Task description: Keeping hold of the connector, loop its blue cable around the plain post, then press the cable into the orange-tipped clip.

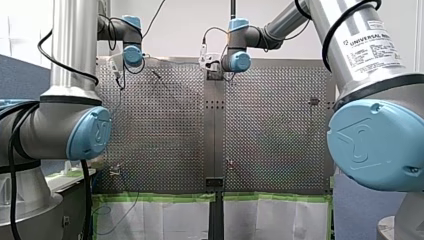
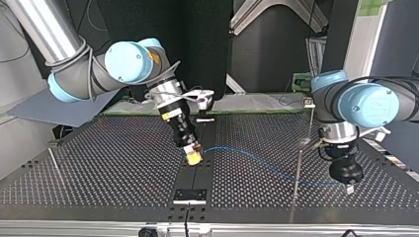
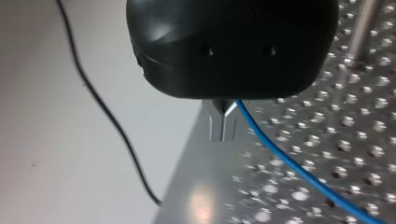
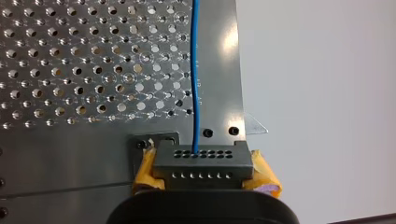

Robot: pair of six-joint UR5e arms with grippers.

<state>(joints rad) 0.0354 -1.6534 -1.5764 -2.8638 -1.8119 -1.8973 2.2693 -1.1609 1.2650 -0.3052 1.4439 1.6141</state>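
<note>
Squarely in my right claw (image 4: 202, 171), the connector (image 4: 201, 160), blue cable (image 4: 194, 70) straight ahead.

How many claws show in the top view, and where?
2. My right claw, yellow pads, sits near the view's middle, shut on the connector. My left claw is at the view's right, low over the table, shut on the blue cable.

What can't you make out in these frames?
Orange-tipped clip: no view shows it identifiably; small fixtures in the front view are too small.
Blue cable end at my left gripper: left wrist view, the gripper's black body covers it.
Which side of the plain post the cable passes: top view, they just overlap.
Connector underside: right wrist view, my right gripper hides it.
</note>
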